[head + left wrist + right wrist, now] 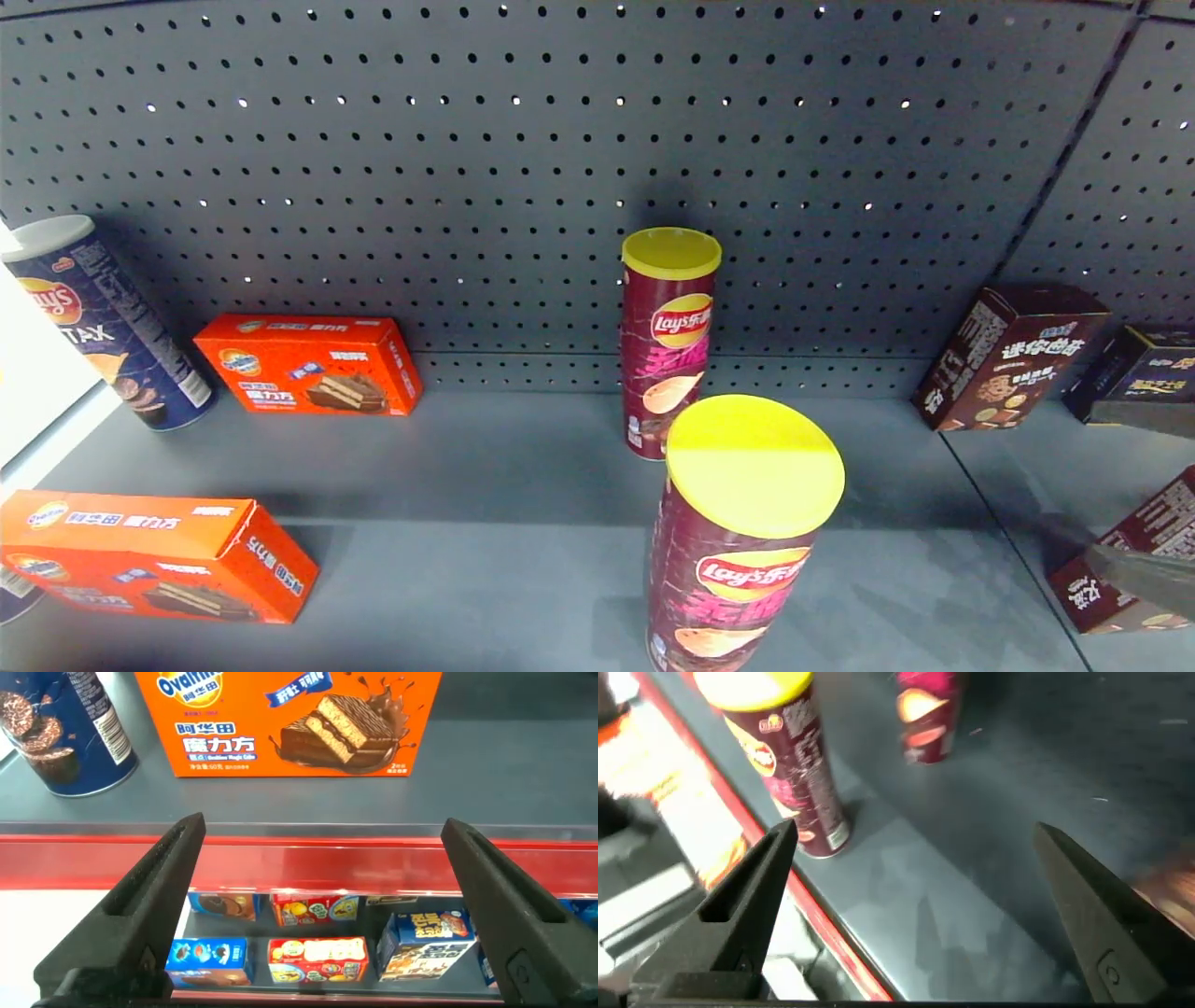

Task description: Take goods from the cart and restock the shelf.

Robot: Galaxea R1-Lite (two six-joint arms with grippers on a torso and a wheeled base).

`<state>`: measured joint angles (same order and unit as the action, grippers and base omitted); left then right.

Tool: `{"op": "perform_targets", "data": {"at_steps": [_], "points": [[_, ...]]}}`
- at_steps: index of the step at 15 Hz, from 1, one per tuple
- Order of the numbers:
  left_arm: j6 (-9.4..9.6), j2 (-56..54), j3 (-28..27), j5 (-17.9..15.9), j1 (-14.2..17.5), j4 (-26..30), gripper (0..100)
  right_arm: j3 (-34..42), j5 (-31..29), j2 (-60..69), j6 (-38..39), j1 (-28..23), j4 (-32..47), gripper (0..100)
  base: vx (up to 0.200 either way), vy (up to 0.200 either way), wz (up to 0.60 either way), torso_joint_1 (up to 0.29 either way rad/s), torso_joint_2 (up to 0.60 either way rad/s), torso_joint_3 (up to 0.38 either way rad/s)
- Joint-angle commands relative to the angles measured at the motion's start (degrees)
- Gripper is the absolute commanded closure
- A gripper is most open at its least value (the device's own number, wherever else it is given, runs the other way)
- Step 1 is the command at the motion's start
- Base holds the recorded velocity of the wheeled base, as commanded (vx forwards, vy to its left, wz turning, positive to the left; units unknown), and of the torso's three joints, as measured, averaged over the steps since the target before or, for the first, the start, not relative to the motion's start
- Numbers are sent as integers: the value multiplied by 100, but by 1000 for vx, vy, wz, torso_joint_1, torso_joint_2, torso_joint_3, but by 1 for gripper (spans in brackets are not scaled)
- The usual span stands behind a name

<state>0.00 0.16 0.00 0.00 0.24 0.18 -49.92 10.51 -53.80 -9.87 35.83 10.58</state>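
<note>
Two maroon chip cans with yellow lids stand upright on the grey shelf (pixel 485 467): one near the front edge (pixel 742 541) (pixel 785 756), one by the pegboard back (pixel 670 345) (pixel 926 714). My right gripper (pixel 915 905) (pixel 1144 499) is open and holds nothing. It hangs over the shelf to the right of the front can, apart from it. My left gripper (pixel 322 924) is open too, in front of the red shelf edge (pixel 299 859). It faces an orange wafer box (pixel 290 723) (pixel 149 555).
A blue chip can (pixel 103 322) (pixel 65 728) and a second orange box (pixel 313 364) stand at the back left. Brown boxes (pixel 1013 359) (pixel 1130 560) sit at the right. The lower shelf holds several small boxes (pixel 318 957). Bare shelf floor lies between the orange boxes and the cans.
</note>
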Motion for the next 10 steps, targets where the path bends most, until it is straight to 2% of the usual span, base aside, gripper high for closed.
{"op": "perform_targets", "data": {"at_steps": [1, 5, 10], "points": [[0, 11, 0, 0, 11, -1, 0, -18, 109, -641, -94, 109, -127, 0, 0, 0, 0, 0, 0, 0], [0, 11, 0, -9, 2, -1, 0, -9, 136, -1142, -173, 443, -135, 0, 0, 0, 0, 0, 0, 0], [0, 2, 0, 0, 2, -9, 0, 158, 144, -1590, -252, 504, -144, 0, 0, 0, 0, 0, 0, 0]]}}
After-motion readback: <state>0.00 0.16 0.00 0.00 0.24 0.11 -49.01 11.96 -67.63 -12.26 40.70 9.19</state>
